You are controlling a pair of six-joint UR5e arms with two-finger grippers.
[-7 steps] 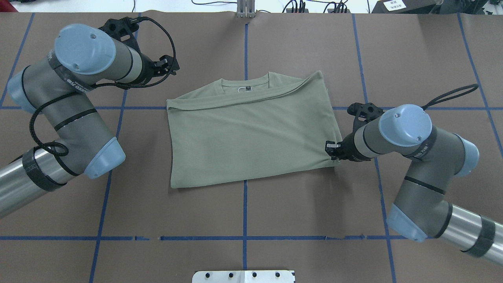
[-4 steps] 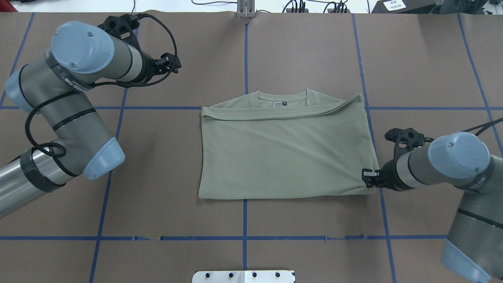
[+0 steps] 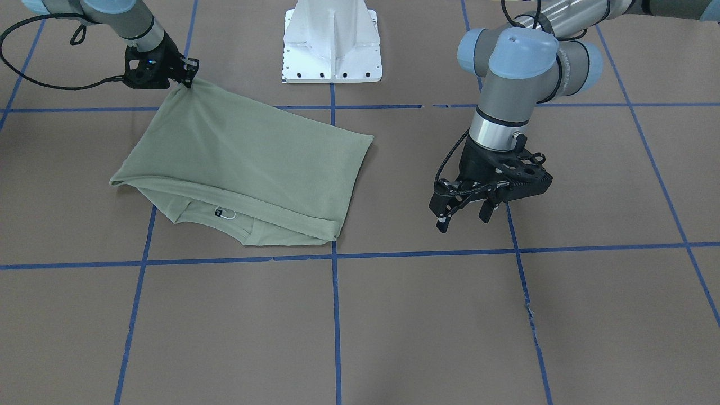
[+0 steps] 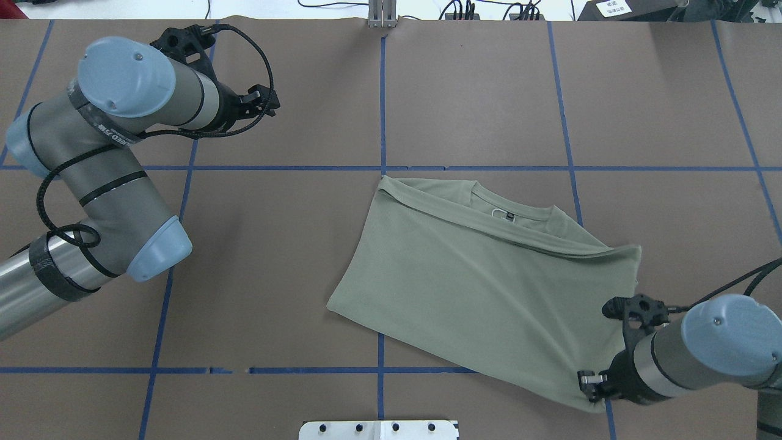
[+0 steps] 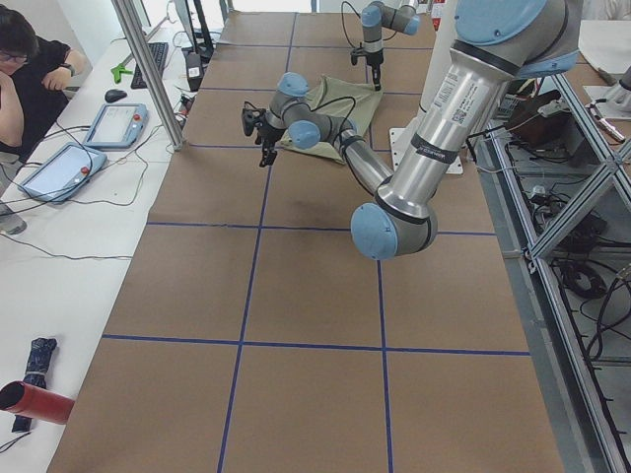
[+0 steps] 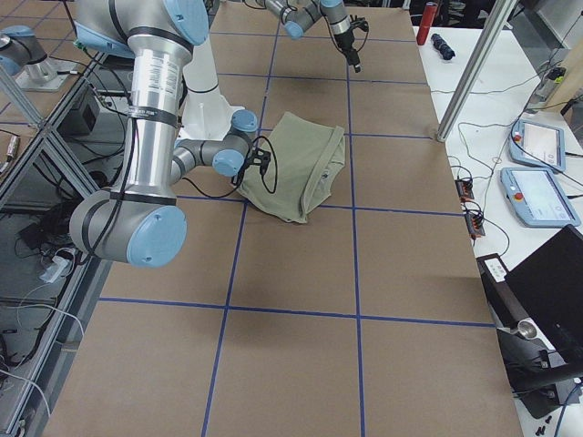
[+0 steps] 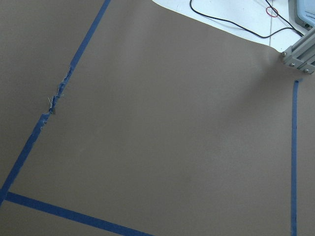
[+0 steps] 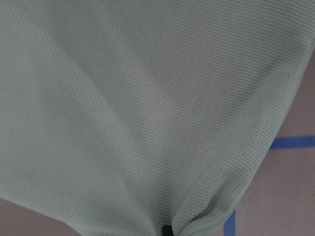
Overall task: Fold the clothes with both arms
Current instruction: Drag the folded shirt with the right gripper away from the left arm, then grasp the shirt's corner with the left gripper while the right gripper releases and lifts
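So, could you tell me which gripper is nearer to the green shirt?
The right. The right gripper is pinching a corner of the shirt on the robot's side. The left gripper hangs open over the table, apart from the shirt's opposite edge.

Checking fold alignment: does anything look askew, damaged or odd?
The sage-green shirt lies skewed to the tape grid, one corner bunched in the jaws of the right gripper. Tape is torn near the open left gripper.
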